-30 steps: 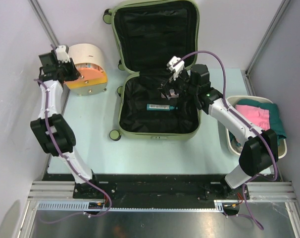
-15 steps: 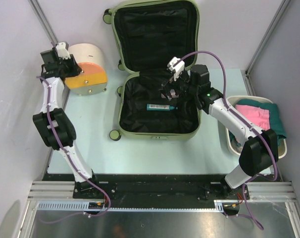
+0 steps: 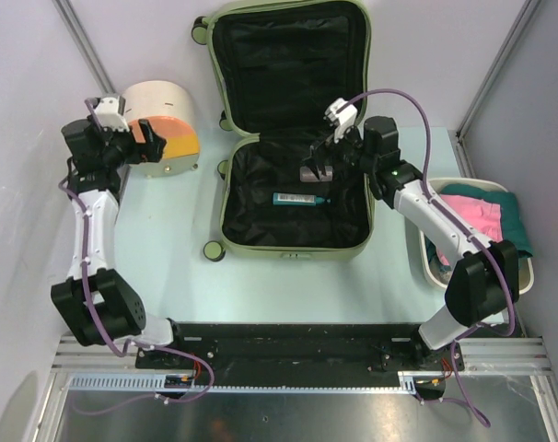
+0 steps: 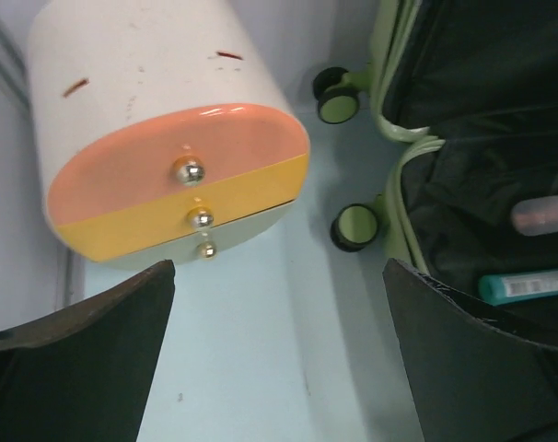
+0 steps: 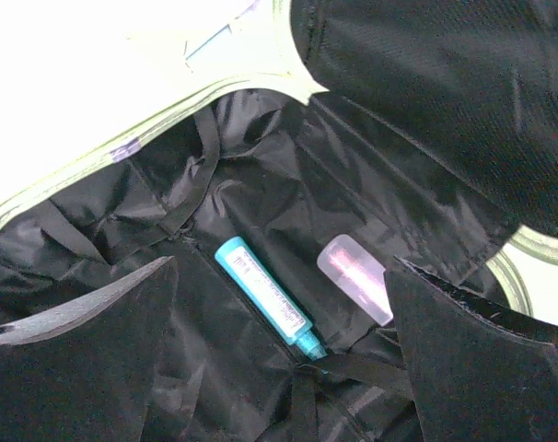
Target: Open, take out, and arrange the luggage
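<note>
The luggage (image 3: 297, 250), a pale olive-green suitcase, lies open flat with its black-lined lid toward the back. A teal tube (image 3: 297, 197) and a frosted pink tube (image 5: 354, 276) rest on the lining of the near half. My right gripper (image 3: 318, 168) hovers open over them, the teal tube (image 5: 265, 296) showing between its fingers; nothing is held (image 5: 281, 269). My left gripper (image 3: 130, 140) stands open and empty beside the drum container, left of the suitcase. Its wrist view shows bare tabletop between the fingers (image 4: 279, 304) and the luggage rim (image 4: 399, 157) at right.
A cream drum-shaped container (image 3: 159, 124) lies on its side, its peach, yellow and cream drawer fronts (image 4: 182, 198) shut. A white basin (image 3: 528, 272) at the right edge holds pink (image 3: 468, 212) and dark green (image 3: 511, 216) clothes. Walls and frame posts close in both sides.
My left gripper has opened and risen slightly beside the drum's drawer face. My right gripper has shifted slightly toward the back right over the suitcase, still open.
</note>
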### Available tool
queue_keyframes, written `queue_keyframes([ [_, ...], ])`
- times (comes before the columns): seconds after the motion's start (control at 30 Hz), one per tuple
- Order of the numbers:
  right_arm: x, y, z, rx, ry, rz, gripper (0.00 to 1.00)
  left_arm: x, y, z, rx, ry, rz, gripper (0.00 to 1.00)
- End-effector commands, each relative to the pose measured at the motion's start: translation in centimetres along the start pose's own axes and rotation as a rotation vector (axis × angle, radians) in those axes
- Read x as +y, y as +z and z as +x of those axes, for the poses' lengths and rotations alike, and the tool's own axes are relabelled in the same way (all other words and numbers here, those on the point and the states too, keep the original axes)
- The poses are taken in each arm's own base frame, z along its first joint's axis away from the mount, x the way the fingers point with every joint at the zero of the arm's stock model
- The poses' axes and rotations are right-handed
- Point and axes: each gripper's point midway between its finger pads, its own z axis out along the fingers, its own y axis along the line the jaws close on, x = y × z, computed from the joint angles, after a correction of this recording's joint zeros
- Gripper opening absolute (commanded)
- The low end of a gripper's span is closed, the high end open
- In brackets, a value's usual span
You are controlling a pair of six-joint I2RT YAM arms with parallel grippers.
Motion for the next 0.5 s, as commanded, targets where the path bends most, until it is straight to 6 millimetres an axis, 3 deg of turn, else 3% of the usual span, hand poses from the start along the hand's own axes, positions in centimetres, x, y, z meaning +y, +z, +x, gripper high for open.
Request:
queue_keyframes([
  [0.0, -2.4, -1.2, -2.5, -0.087, 0.093, 0.042, 1.0, -1.0, 1.8, 4.5, 0.082, -0.198, 0.092, 1.0],
  [0.1, -3.2, -1.6, -1.8, -0.08, 0.109, 0.019, 1.0, -1.6, 3.4, 6.9, 0.138, -0.393, 0.134, 0.96],
  [0.2, -4.0, -1.5, -1.0, -0.063, 0.067, 0.007, 1.0, -0.9, 5.4, 8.2, 0.143, -0.52, 0.117, 0.85],
  [0.37, -4.6, -0.7, 0.8, -0.031, 0.06, 0.005, 1.0, 0.7, 7.5, 8.5, 0.137, -0.566, 0.073, 0.66],
  [0.47, -5.1, -0.4, 1.4, -0.025, 0.087, 0.008, 1.0, 2.1, 8.4, 9.9, 0.156, -0.622, 0.04, 0.54],
])
